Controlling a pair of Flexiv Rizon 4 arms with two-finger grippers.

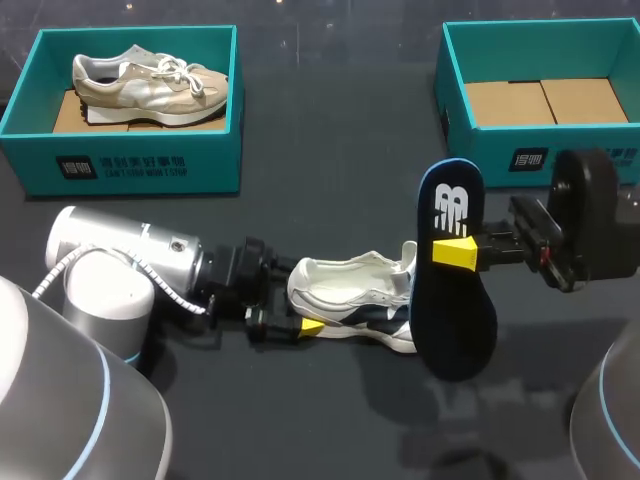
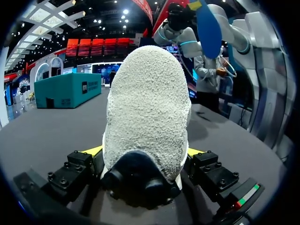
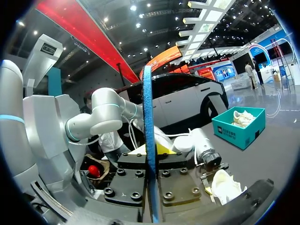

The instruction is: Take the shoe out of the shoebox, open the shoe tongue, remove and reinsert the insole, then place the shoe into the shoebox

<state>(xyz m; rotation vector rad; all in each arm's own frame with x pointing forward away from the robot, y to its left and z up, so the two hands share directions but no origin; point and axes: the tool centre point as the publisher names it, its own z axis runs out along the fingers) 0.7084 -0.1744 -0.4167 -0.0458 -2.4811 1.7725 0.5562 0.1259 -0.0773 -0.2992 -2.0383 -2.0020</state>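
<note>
Progress: white shoe (image 1: 350,300) is out of its box and stands upright on the table (image 1: 330,140), centre of the head view, toe toward the right. The insole (image 1: 455,270) is out of the shoe and held up on end, just right of the toe. So the take-out, tongue and removal steps look done; left to do are reinserting the insole and boxing the shoe. The empty shoebox (image 1: 540,60), upper right, is probably the destination. The other shoebox (image 1: 130,150), upper left, holds a beige shoe (image 1: 150,82). Tools: left gripper (image 1: 298,298) is spread wide around the heel, and the left wrist view shows a yellow tip pressed against each side of it, so it has the shoe clamped. Right gripper (image 1: 455,252) is nearly closed, pinching the thin insole flat between its fingers; it appears edge-on in the right wrist view.
</note>
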